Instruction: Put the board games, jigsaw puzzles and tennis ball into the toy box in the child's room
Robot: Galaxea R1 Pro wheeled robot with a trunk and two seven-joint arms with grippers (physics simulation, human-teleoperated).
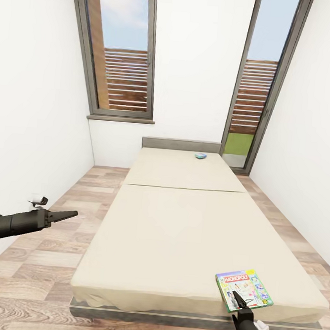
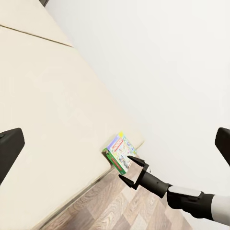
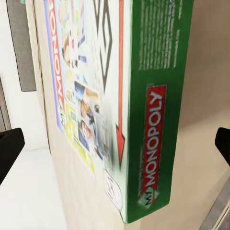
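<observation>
Our right gripper [image 1: 235,295], fingers spread, reaches the green-edged Monopoly box [image 1: 244,289] at the beige bed's [image 1: 180,226] near corner. Our left gripper [image 1: 65,215] hovers spread above the plank floor [image 1: 52,275]; a small blue game box [image 1: 201,156] lies by the headboard [image 1: 180,145].

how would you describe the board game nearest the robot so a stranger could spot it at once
Start from the wide beige bed under the two tall windows. At its near right corner lies the Monopoly box, flat on the mattress by the right claw. Its green edge and white colourful cover distinguish it from the small blue box near the headboard.

A bedroom in a home: a low beige bed [image 1: 180,226] (board game [image 1: 244,289] on it), plank floor [image 1: 39,254], tall windows [image 1: 121,52].
</observation>
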